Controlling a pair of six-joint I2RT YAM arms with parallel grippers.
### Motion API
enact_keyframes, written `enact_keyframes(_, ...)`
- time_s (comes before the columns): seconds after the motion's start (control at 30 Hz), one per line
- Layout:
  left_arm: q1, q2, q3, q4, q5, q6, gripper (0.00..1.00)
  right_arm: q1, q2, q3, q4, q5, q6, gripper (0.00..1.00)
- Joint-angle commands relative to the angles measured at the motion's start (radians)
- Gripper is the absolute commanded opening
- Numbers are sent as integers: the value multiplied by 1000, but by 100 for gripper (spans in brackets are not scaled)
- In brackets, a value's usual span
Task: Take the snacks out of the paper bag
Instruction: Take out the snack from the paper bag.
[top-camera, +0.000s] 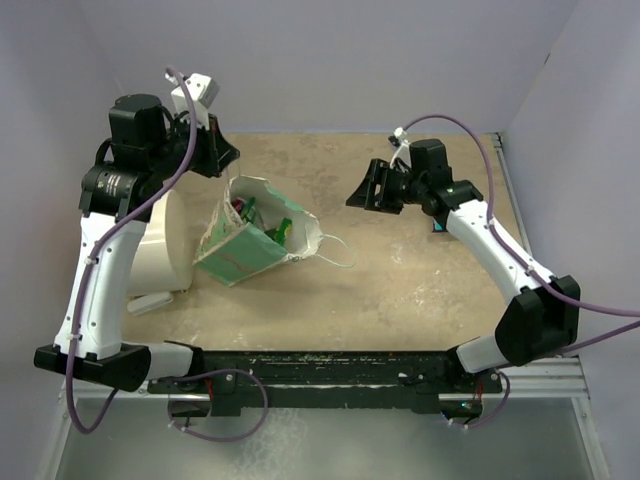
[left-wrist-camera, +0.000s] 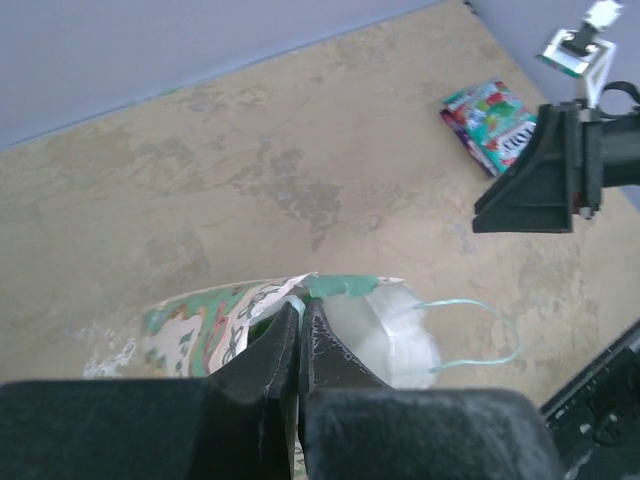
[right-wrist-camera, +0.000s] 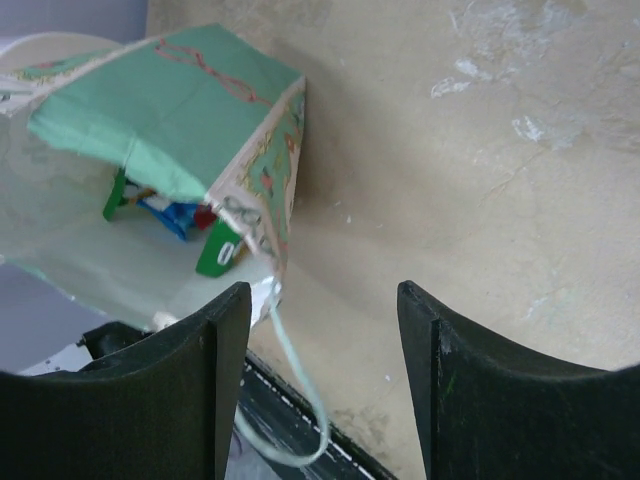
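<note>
Tan table (top-camera: 420, 280): left fingers (left-wrist-camera: 268, 352) pinch the paper bag (top-camera: 240, 256), right fingers (right-wrist-camera: 205, 375) spread; left wrist shows a loose snack (left-wrist-camera: 492, 125).

Mottled beige table (top-camera: 400, 280), paper bag (top-camera: 240, 255), white cylinder (top-camera: 160, 250), snack packet (left-wrist-camera: 492, 122)

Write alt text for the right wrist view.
The open right gripper faces the mouth of a tilted mint-green paper bag with snacks visible inside. A pale string handle loops from its rim, with the beige table behind.
</note>
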Motion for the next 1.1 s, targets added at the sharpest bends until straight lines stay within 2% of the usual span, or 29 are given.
enact_keyframes(0.0,4,-31,-33,261,297,-43,0,27,-51,30,-50,-57,-40,62)
enact_keyframes(0.13,2,-80,-240,444,515,-271,0,50,-69,5,-83,-100,-94,62)
enact_keyframes(0.27,2,-204,-456,569,491,-495,0,96,-67,22,-145,-96,-162,62)
enact_keyframes(0.33,1,-256,-537,599,471,-556,0,129,-95,-13,-92,-84,-156,62)
enact_keyframes(0.5,1,-292,-546,517,445,-574,0,209,-162,-98,72,-12,-30,61)
enact_keyframes(0.63,1,-288,-534,540,479,-600,0,348,-162,-89,161,185,98,60)
enact_keyframes(0.77,1,-294,-567,568,482,-600,0,419,-123,-122,214,335,295,56)
enact_keyframes(0.9,1,-298,-597,584,485,-606,0,521,-101,-166,299,484,385,52)
enact_keyframes(1.0,1,-300,-568,538,459,-581,0,594,-89,-193,295,583,483,52)
enact_keyframes(1.07,2,-297,-536,496,428,-568,0,624,-87,-225,307,629,533,48)
